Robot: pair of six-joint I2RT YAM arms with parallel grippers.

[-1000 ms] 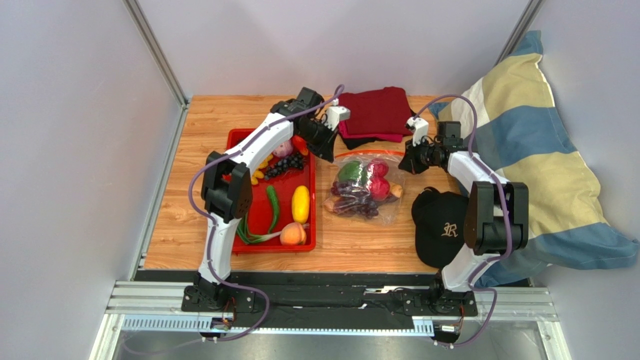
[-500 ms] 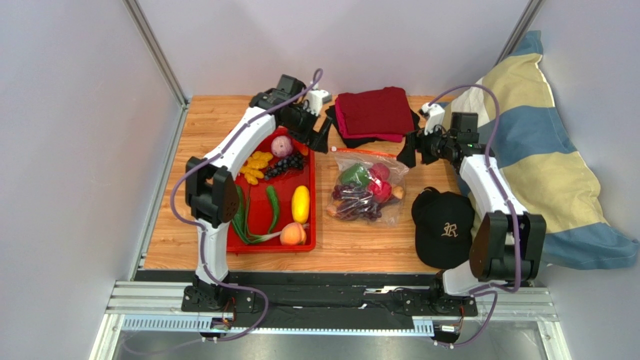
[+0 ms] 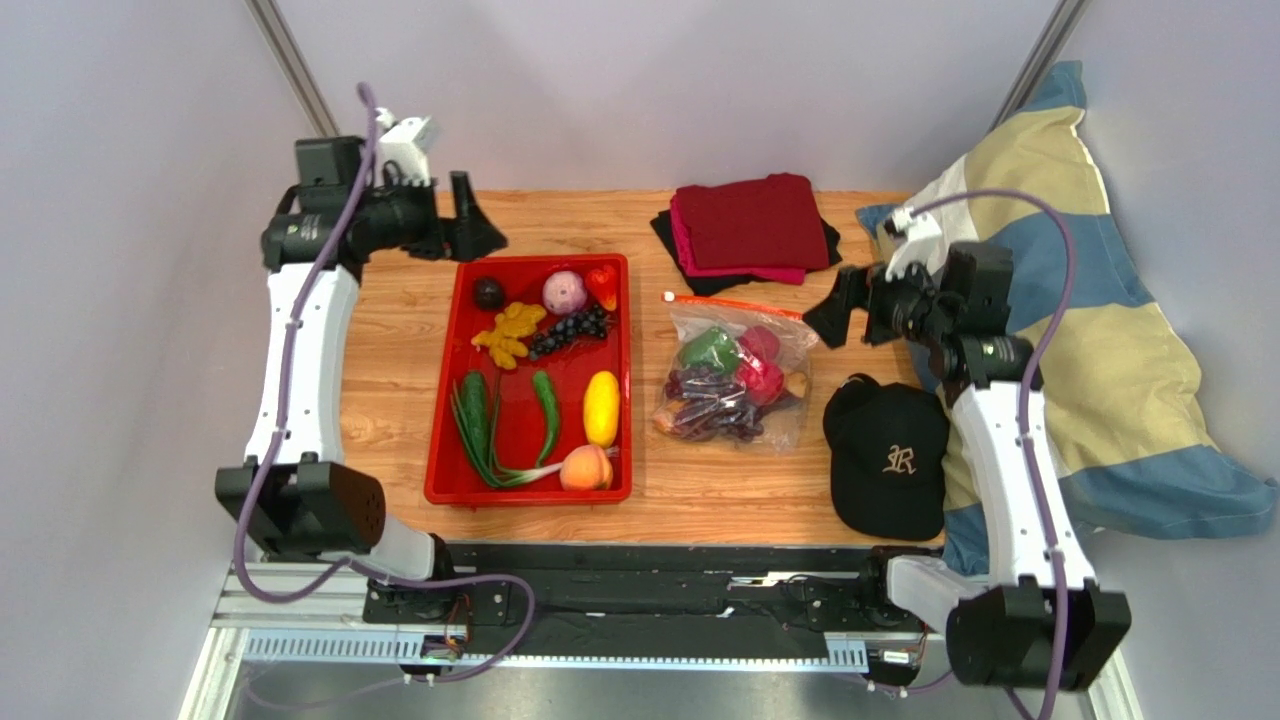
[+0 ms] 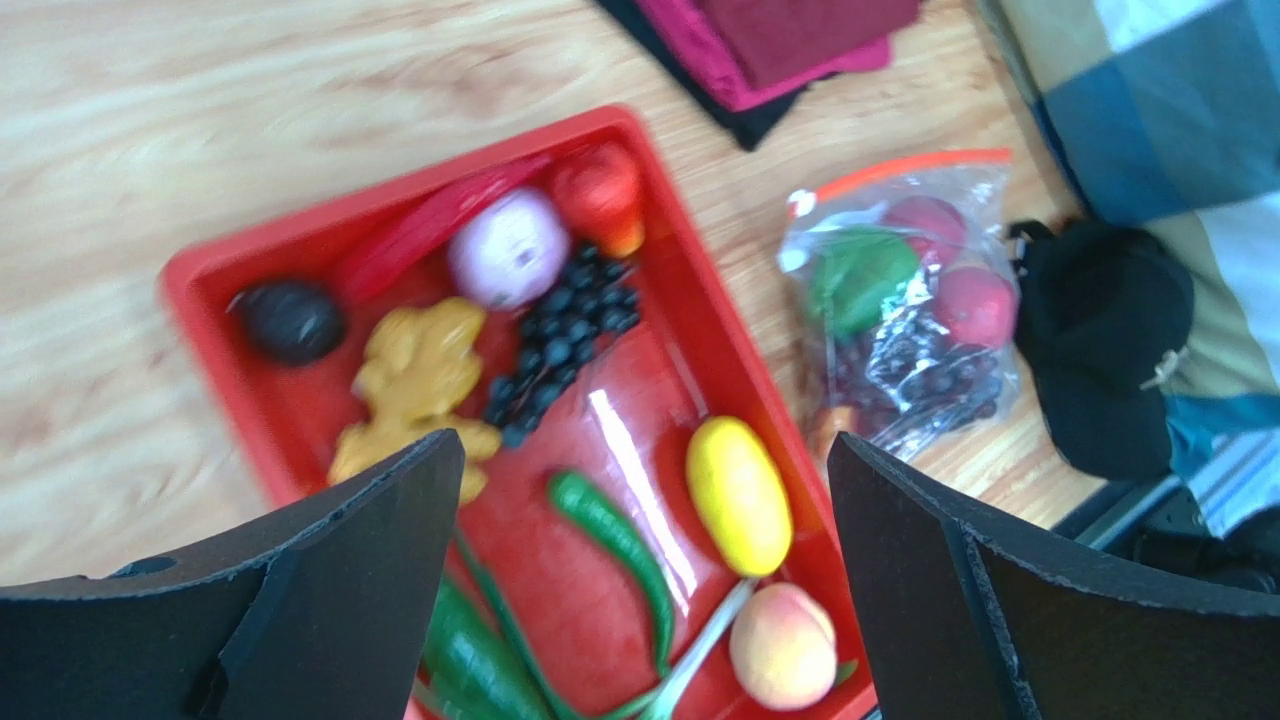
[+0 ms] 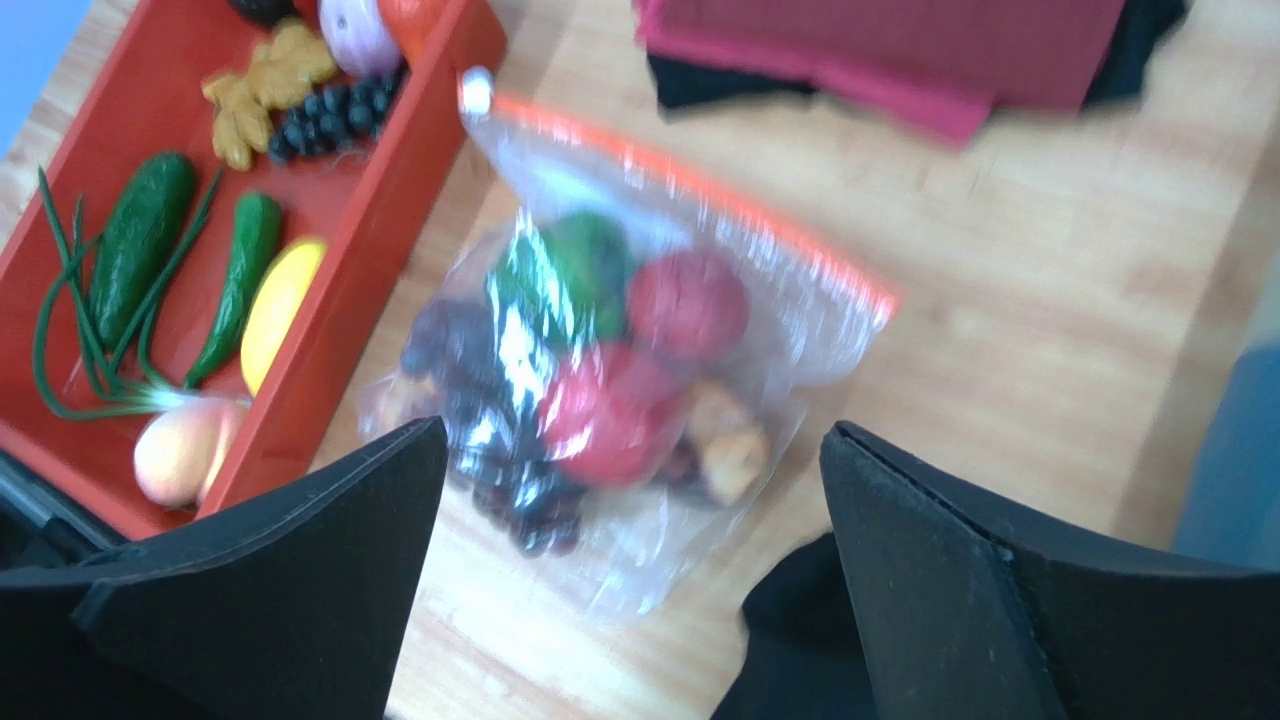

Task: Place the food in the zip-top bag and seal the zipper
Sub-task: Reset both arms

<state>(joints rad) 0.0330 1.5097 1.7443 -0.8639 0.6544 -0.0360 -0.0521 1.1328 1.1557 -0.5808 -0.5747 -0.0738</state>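
While lifted well clear of the worktop point(image 3: 394, 450), swung out to either side within the last second: left hand point(image 3: 473, 219) up at the far left corner, right hand point(image 3: 831, 305) back toward the striped pillow point(image 3: 1112, 345). Fingers of both spread wide apart and gripping nothing. Closed a second ago at the two corners of the bag's mouth, now let go entirely.

Left behind between the red tray point(image 3: 443, 488) and the black cap point(image 3: 887, 458), lying flat and untouched: the zip-top bag point(image 3: 781, 429), not shifted by the retreat. Along its far edge, the zipper point(image 3: 732, 306), straight and apparently pressed closed, though too fine to confirm.

Inside, the food: green pepper point(image 3: 706, 351), red apple point(image 3: 759, 378), purple grapes point(image 3: 699, 399). Outside, still in the tray: lemon point(image 3: 601, 407), peach point(image 3: 586, 470) and other pieces. Judged as sealing done and arms retiring, unless more produce is meant for the bag.
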